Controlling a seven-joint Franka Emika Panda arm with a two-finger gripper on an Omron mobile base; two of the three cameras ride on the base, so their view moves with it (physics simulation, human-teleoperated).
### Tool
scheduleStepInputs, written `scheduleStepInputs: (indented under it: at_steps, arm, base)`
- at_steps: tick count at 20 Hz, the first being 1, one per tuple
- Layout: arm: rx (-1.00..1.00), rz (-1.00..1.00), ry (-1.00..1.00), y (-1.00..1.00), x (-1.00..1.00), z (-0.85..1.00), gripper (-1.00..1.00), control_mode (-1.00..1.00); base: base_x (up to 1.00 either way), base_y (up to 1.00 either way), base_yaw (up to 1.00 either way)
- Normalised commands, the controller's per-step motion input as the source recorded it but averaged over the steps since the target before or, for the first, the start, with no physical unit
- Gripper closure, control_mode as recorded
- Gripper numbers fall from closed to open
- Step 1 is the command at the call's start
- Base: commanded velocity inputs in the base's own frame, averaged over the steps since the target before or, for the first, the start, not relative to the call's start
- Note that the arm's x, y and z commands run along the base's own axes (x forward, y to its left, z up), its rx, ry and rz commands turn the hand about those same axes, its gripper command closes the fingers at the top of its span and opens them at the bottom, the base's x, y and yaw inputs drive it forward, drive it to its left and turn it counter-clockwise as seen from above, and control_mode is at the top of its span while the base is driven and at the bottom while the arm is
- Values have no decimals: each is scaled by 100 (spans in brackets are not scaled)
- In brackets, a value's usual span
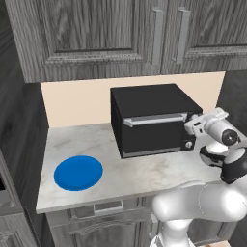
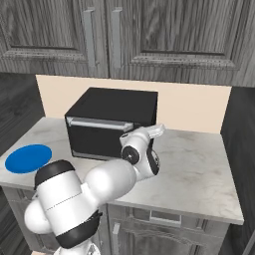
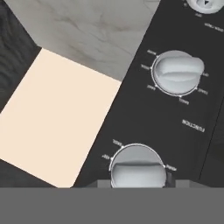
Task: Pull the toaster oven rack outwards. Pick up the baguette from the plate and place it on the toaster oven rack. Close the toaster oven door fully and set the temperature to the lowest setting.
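The black toaster oven (image 1: 149,103) stands on the counter with its toaster oven door (image 1: 152,137) shut and the silver handle (image 1: 154,119) along the top. The rack and the baguette are hidden. Left of the oven, the blue plate (image 1: 78,172) lies bare. My gripper (image 1: 192,126) is pressed against the upper right of the oven's front. In the hand view my gripper (image 3: 138,179) has a dark fingertip (image 3: 101,183) on each side of a silver knob (image 3: 138,164), shut on it. A second knob (image 3: 177,73) and the edge of a third knob (image 3: 205,4) sit further along the panel.
The marble counter (image 1: 144,176) runs in front of the oven, with open surface right of the oven (image 2: 194,159). Grey wall cabinets (image 1: 96,34) hang above. A beige backsplash (image 1: 77,101) lies behind. My white arm (image 2: 99,184) reaches across the oven's front.
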Motion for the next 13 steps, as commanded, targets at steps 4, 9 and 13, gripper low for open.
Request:
scheduleStepInputs:
  at_steps: [4,9,13]
  arm:
    - [-23,0,0,-12,0,-56,100,-100]
    - [-18,0,0,-12,0,-44,100,-100]
    - [-15,0,-3,-23,0,-52,100,-100]
  base:
    - [0,0,0]
    - [0,0,0]
    - [0,0,0]
